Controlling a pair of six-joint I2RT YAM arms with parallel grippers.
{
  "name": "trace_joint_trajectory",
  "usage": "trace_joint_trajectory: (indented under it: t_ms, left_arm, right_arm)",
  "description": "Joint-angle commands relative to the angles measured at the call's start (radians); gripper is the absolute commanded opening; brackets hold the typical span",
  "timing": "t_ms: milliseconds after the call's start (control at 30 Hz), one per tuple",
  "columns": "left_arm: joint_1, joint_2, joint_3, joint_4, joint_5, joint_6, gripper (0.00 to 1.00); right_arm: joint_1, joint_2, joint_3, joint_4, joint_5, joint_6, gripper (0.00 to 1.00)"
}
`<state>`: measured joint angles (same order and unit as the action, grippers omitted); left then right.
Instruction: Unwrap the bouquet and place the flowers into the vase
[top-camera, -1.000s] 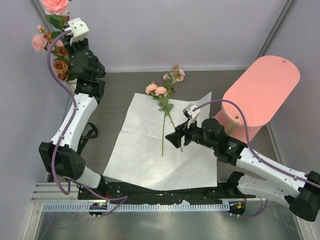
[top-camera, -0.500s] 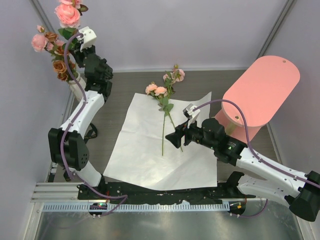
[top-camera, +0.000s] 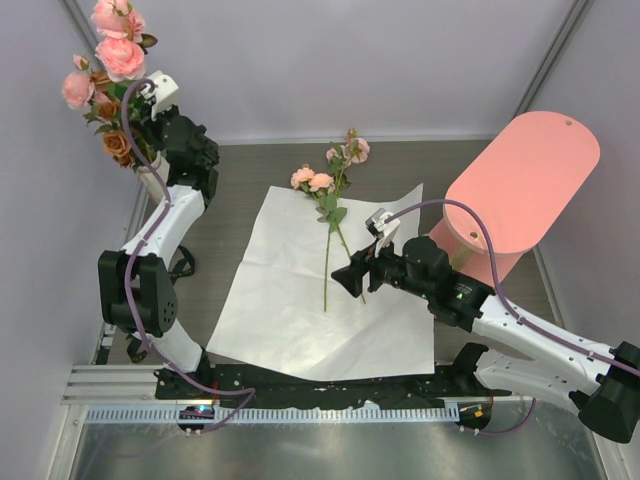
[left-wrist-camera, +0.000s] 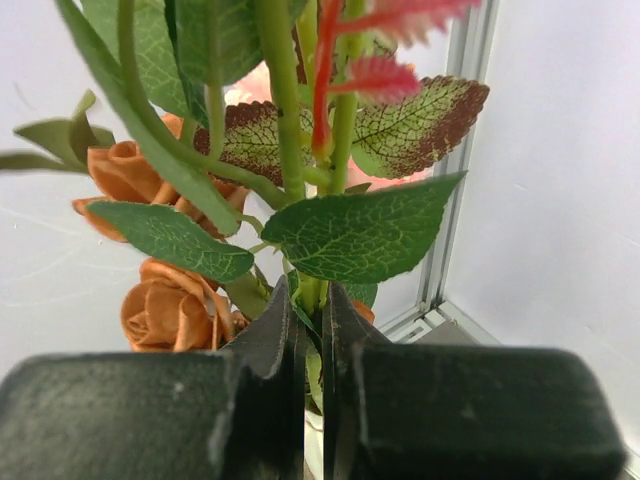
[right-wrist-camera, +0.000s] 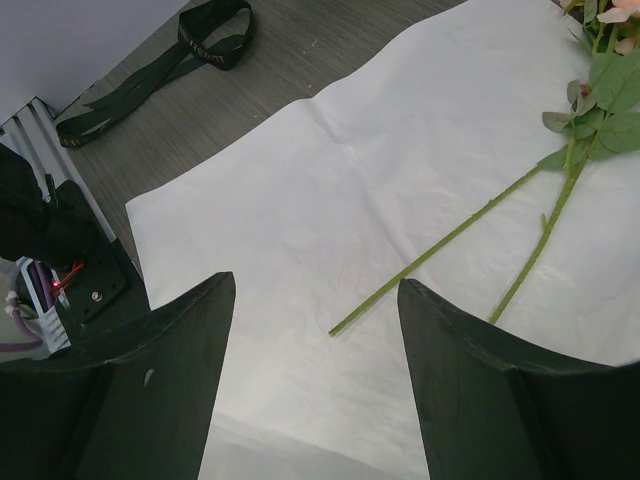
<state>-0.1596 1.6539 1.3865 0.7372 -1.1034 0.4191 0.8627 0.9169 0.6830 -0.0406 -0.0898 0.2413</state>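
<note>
My left gripper (top-camera: 140, 118) is at the far left corner, shut on the green stem of a pink flower (top-camera: 120, 55). In the left wrist view its fingertips (left-wrist-camera: 312, 322) pinch that stem below broad leaves, with orange roses (left-wrist-camera: 165, 305) beside it. The white vase (top-camera: 152, 180) stands just below, mostly hidden by the arm and by the flowers (top-camera: 112, 140) in it. The bouquet's white paper (top-camera: 290, 300) lies spread flat. Two flowers (top-camera: 327, 255) lie on it, blooms (top-camera: 312, 180) pointing away. My right gripper (top-camera: 350, 277) hovers open over the paper by their stems (right-wrist-camera: 440, 240).
A big pink oval stand (top-camera: 520, 190) fills the right side, close behind my right arm. The black ribbon (right-wrist-camera: 190, 45) lies on the wooden table left of the paper. Grey walls close in at the left and back.
My left gripper has come down with the pink flower, towards the vase. The right arm and the two flowers on the paper have stayed put.
</note>
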Motion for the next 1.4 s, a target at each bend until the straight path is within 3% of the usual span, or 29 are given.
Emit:
trace_joint_trajectory:
  t_ms: [0,467,600,700,900,1000,1200,1367]
  left_arm:
    - [0.017,0.007,-0.007,-0.024,-0.046,-0.098,0.06]
    - [0.068,0.089,0.078,-0.12,-0.033,-0.144,0.05]
    - [0.084,0.095,0.095,-0.176,-0.018,-0.197,0.12]
    - [0.089,0.103,0.101,-0.194,-0.019,-0.201,0.21]
    - [0.088,0.064,0.068,-0.246,-0.029,-0.262,0.59]
    - [0.088,0.025,0.045,-0.326,-0.015,-0.328,0.73]
    - [0.086,-0.066,0.04,-0.699,0.111,-0.55,0.98]
    - [0.086,-0.088,0.075,-0.929,0.267,-0.664,1.0]
  right_arm:
    - [0.004,0.004,0.027,0.019,0.009,-0.007,0.72]
    - [0.004,0.011,0.027,0.019,0.013,-0.007,0.72]
    - [0.004,0.014,0.027,0.016,0.012,-0.01,0.72]
    - [0.004,0.023,0.027,0.019,0.012,-0.008,0.72]
    - [0.004,0.027,0.029,0.019,0.01,-0.008,0.72]
    - [0.004,0.034,0.03,0.024,0.005,-0.008,0.72]
    - [0.004,0.053,0.039,0.025,-0.01,-0.002,0.72]
    - [0.004,0.051,0.046,0.022,-0.014,0.004,0.72]
